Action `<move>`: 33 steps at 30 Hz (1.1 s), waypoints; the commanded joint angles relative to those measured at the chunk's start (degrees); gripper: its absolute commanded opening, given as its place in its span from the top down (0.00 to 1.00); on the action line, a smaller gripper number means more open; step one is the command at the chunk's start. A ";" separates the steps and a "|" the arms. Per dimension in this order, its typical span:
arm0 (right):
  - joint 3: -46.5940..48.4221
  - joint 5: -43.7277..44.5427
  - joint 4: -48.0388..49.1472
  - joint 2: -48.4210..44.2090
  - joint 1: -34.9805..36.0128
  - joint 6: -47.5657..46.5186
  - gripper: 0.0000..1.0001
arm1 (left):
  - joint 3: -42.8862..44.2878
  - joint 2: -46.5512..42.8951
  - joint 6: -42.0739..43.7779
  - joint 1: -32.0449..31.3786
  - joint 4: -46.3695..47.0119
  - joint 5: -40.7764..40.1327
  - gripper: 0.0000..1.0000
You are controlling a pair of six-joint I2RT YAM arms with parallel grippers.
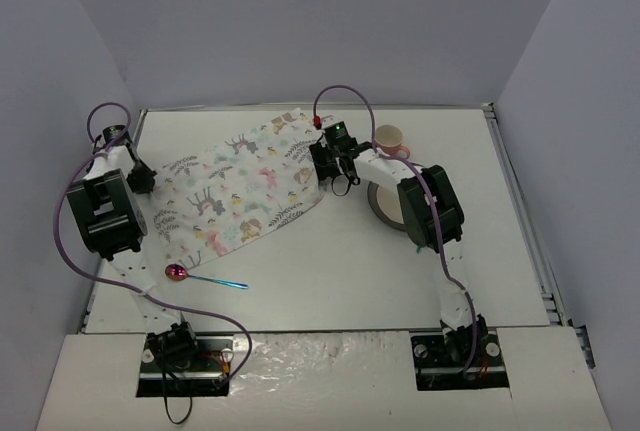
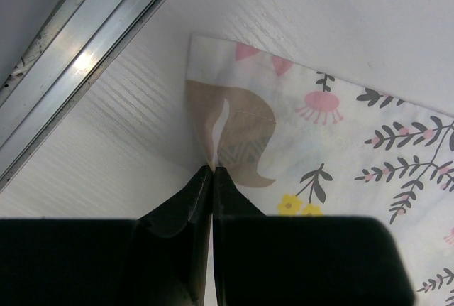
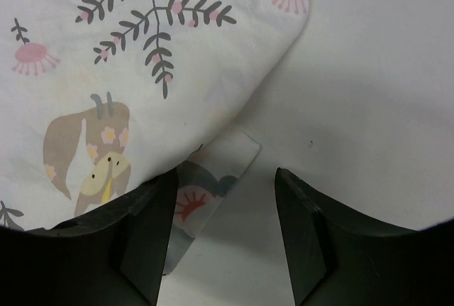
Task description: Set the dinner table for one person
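White walls close in a matte white desk (image 1: 330, 281), the thing to be set, which fills the floor of the overhead view from the arm bases to the far wall. Nearest, toward the near-left corner, lies a spoon (image 1: 205, 278) with a glossy pink bowl and a thin blue handle, well apart from both grippers.

Beyond it a thin cloth placemat (image 1: 240, 191), printed with pastel animals and leaf sprigs, lies askew, its long axis running from near left to far right. The left gripper (image 2: 213, 178) is pinched tight on a left corner of the cloth, close to the ribbed metal rail (image 2: 85, 57) along the left edge. The right gripper (image 3: 225, 178) stands wide apart over the opposite corner, where the cloth is tucked under itself and a flap shows between the fingers. Straightening the cloth probably depends on that flap, which only the right arm can reach.

Farther right, a round grey dish (image 1: 378, 206) lies partly under the right arm, and a small pale cup (image 1: 390, 137) stands beyond.
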 commanded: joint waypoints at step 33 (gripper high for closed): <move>-4.86 11.95 -6.16 -9.51 -7.98 12.37 0.95 | 5.19 3.78 -1.52 0.50 -4.92 4.02 1.00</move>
